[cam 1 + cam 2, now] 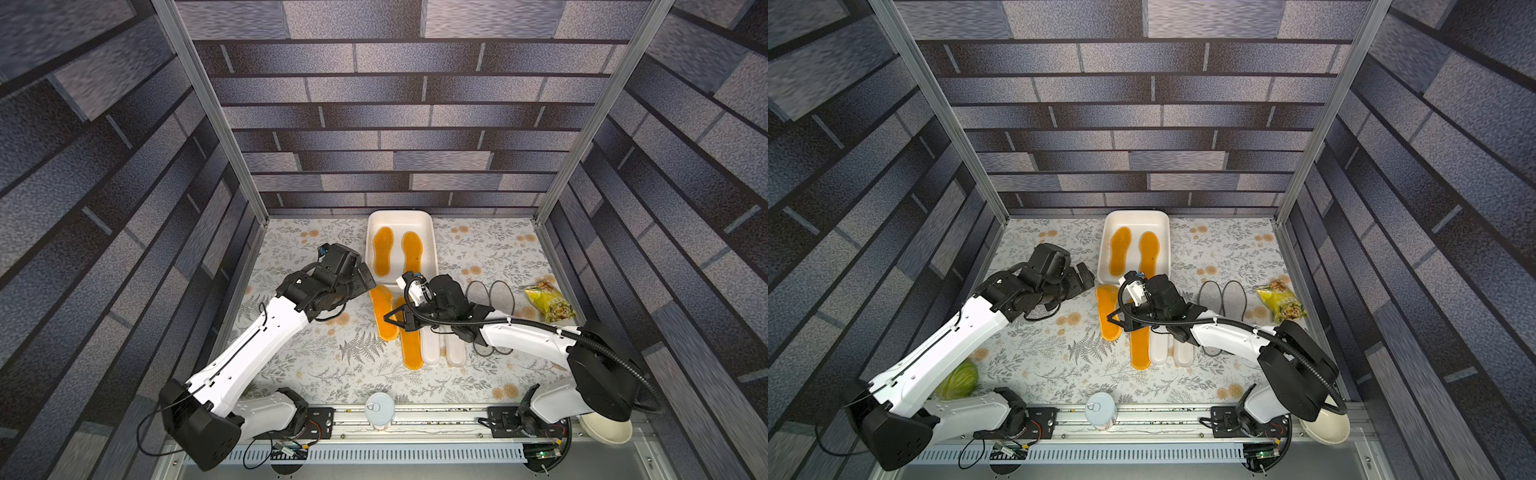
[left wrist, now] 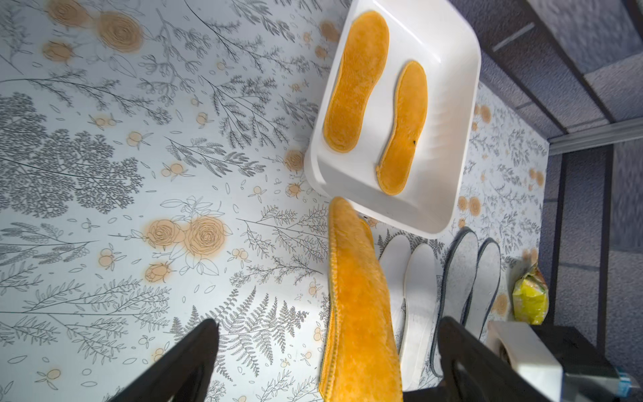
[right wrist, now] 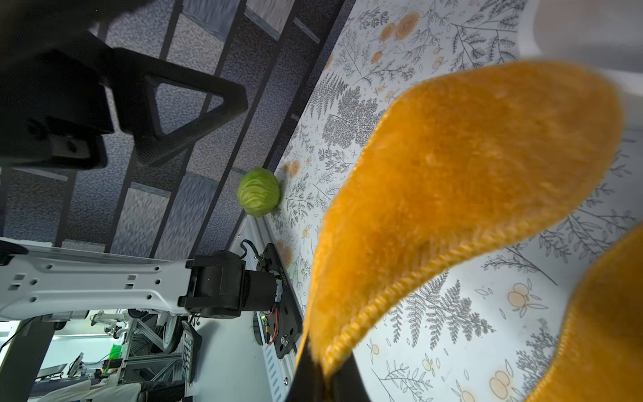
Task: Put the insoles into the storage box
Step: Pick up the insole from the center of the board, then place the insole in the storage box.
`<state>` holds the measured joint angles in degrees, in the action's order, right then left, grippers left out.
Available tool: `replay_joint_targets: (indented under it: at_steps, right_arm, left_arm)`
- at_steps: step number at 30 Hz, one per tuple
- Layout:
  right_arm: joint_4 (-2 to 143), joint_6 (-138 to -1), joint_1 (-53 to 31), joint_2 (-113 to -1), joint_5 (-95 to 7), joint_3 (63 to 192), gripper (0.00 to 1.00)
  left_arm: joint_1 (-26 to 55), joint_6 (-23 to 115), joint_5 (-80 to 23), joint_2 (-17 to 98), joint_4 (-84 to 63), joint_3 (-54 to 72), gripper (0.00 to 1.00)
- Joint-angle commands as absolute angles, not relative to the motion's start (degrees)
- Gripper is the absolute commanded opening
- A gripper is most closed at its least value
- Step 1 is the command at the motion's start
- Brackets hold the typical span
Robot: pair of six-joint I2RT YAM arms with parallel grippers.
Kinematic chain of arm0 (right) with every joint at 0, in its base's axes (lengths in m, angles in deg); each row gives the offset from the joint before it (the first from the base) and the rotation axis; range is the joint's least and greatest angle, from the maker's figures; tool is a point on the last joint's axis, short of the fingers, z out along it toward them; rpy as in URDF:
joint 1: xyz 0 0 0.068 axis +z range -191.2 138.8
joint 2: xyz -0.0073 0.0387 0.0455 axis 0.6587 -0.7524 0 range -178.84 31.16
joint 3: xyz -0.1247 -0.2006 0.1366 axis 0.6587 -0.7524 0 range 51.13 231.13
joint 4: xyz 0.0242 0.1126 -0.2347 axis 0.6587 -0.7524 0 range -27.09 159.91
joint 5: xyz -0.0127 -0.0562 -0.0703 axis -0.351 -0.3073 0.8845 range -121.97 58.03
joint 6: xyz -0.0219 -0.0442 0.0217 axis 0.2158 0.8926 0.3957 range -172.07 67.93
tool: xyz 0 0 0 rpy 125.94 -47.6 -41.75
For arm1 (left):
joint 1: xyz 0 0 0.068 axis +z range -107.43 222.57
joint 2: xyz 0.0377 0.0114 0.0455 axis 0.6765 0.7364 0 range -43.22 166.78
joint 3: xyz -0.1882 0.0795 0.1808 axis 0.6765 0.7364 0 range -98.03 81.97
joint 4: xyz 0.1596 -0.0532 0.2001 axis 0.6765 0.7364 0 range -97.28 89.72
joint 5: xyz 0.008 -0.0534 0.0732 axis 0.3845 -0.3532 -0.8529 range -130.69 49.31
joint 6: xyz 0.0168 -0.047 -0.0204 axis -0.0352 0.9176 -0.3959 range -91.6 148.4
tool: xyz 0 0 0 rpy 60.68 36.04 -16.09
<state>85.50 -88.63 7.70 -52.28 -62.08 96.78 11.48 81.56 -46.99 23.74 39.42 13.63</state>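
Note:
The white storage box (image 1: pixel 430 232) stands at the back middle and holds two orange insoles (image 1: pixel 383 251) side by side. In front of it my right gripper (image 1: pixel 397 320) is shut on the edge of a third orange insole (image 3: pixel 469 167), which is raised off the cloth. A fourth orange one (image 1: pixel 411 347) lies beside it. My left gripper (image 2: pixel 327 348) is open at the box's near left corner. The raised insole is beyond its fingers, not between them. Two white insoles (image 1: pixel 431 349) and two grey insoles (image 2: pixel 461 271) lie to the right.
A yellow snack bag (image 1: pixel 548 305) lies at the right edge of the flowered cloth. A tin can (image 1: pixel 379 409) stands on the front rail and a cream bowl (image 1: pixel 606 428) sits at the front right. A green cabbage (image 1: pixel 957 380) rests front left, behind my left arm.

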Motion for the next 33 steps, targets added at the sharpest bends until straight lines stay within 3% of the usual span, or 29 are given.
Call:
replay_joint_targets:
  at_steps: [1,10,21,27,33]
  right_arm:
    - [80.69,-83.84,8.13,-48.61,-60.94,100.14,0.0]
    - [58.99,-70.93,7.05,-49.46,-49.1,118.59,0.0]
    - [44.75,-69.57,-2.79,-75.2,-50.16,145.7,0.0]
    - [33.39,-62.79,-3.19,-89.93,-43.06,161.9,0.0]
    - [29.36,-61.83,-3.34,-97.24,-41.46,170.1,0.0]
  left_arm:
    - [14.17,82.39,-48.16,20.62,43.9,17.2,1.0]
    - [18.9,83.31,-45.2,14.56,42.78,24.57,1.0]
    - [20.41,82.91,-42.09,13.3,40.21,27.03,1.0]
    - [21.3,82.93,-40.58,12.95,37.95,29.1,1.0]
    - [22.1,82.92,-38.78,13.47,36.87,30.94,1.0]
